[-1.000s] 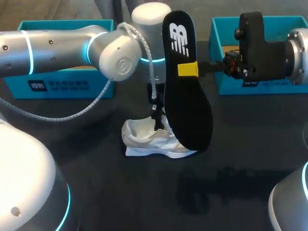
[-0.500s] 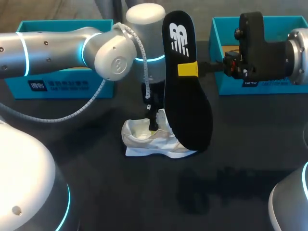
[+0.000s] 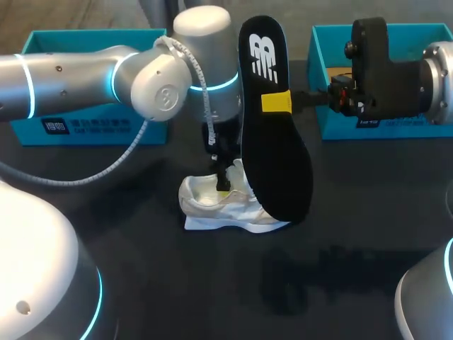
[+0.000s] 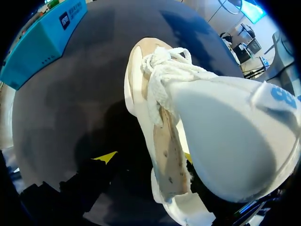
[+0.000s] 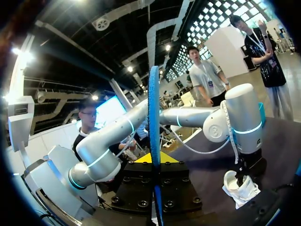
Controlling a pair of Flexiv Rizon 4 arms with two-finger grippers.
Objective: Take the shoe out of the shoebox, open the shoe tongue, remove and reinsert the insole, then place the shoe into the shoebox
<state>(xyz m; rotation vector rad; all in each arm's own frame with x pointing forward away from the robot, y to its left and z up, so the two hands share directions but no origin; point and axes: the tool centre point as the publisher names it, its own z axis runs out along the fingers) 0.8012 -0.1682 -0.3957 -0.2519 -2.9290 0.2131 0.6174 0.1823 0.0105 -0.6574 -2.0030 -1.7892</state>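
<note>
The white shoe (image 3: 212, 205) lies on the dark table at the centre. My left gripper (image 3: 221, 185) comes down from above into its opening. In the left wrist view the left gripper (image 4: 147, 157) is open: one yellow fingertip (image 4: 107, 157) is outside the shoe (image 4: 160, 141), the other under the raised white tongue (image 4: 225, 141), with the laces (image 4: 164, 66) ahead. My right gripper (image 3: 283, 103) is shut on the black insole (image 3: 272, 156), which it holds upright just right of the shoe. The right wrist view shows the insole (image 5: 154, 117) edge-on between the right gripper (image 5: 154, 159) fingers.
A teal shoebox part (image 3: 92, 124) stands at the back left, behind my left arm. Another teal box (image 3: 322, 78) sits at the back right, partly hidden by my right wrist. The shoe (image 5: 241, 188) and left arm (image 5: 244, 117) lie ahead of the right gripper.
My left arm has swung a little leftward and lowered its gripper deeper into the shoe's opening, its fingers narrowing slightly. The right arm and the insole have stayed put.
</note>
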